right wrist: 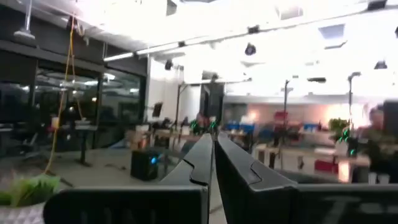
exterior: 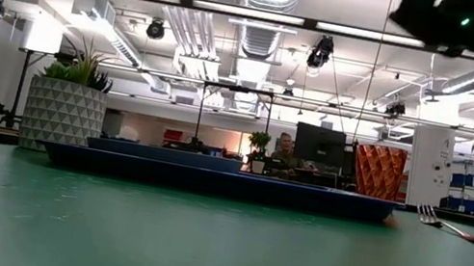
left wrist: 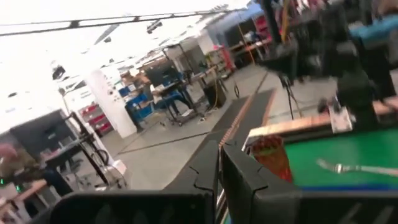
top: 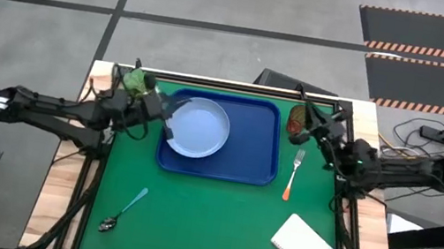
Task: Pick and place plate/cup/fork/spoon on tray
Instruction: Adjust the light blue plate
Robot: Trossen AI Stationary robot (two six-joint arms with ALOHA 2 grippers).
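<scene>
The pale-blue plate (top: 201,128) lies on the left half of the dark-blue tray (top: 253,152). The reddish-brown cup (top: 296,124) stands upright on the table just past the tray's far right corner; it also shows in the low view (exterior: 377,171). The orange-handled fork (top: 294,173) lies on the green mat right of the tray. The blue-handled spoon (top: 123,210) lies on the mat near the front left. My left gripper (top: 167,121) is shut and empty, raised above the plate's left rim. My right gripper (top: 307,118) is shut and empty, raised beside the cup.
A white pot with a green plant (top: 133,81) stands at the tray's far left corner. A white notepad (top: 303,246) lies at the front right of the mat. In the low view both arms hang high above the table.
</scene>
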